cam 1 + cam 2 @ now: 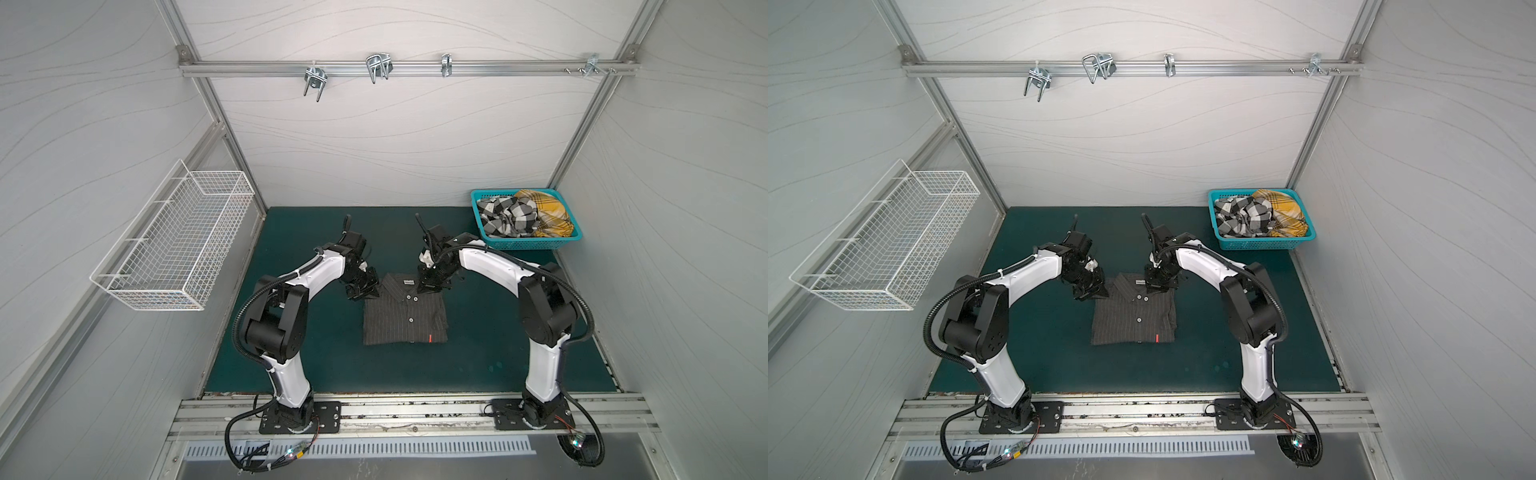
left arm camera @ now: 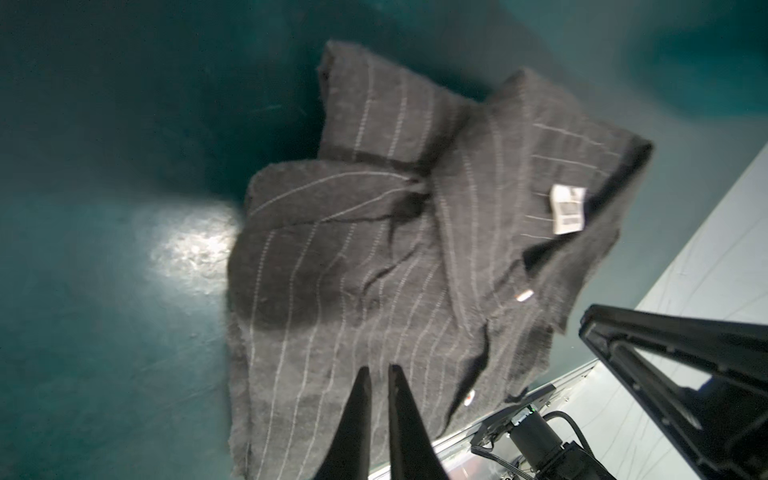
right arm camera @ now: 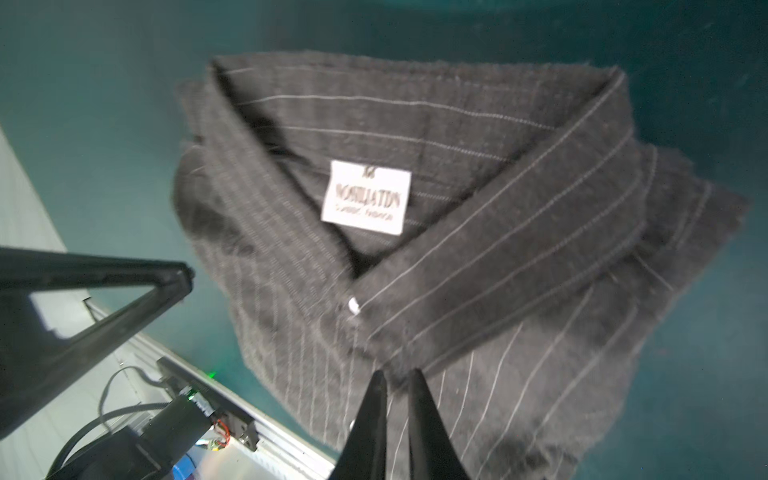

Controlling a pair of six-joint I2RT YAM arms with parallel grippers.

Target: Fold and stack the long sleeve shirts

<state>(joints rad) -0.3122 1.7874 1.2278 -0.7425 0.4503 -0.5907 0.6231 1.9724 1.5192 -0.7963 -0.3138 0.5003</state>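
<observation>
A dark charcoal pinstriped shirt [image 1: 405, 316] [image 1: 1133, 316] lies folded into a rectangle mid-mat, collar toward the back, red hem tag at the front. My left gripper [image 1: 374, 293] [image 1: 1104, 293] hovers at the collar's left shoulder. My right gripper [image 1: 428, 289] [image 1: 1157, 286] is over the collar's right side. In the wrist views the shirt [image 2: 374, 249] [image 3: 457, 208] lies under each gripper [image 2: 379, 370] [image 3: 397, 374]; the tips nearly meet and no cloth is pinched. A black-and-white check shirt [image 1: 507, 218] [image 1: 1246, 216] and a mustard plaid shirt [image 1: 544, 212] [image 1: 1283, 210] lie crumpled.
Both crumpled shirts fill a teal lattice basket [image 1: 525, 245] [image 1: 1258, 245] at the mat's back right corner. A white wire basket [image 1: 174, 245] hangs on the left wall. Metal hooks [image 1: 378, 68] sit on the rear rail. Dark green mat [image 1: 478, 365] surrounds the folded shirt.
</observation>
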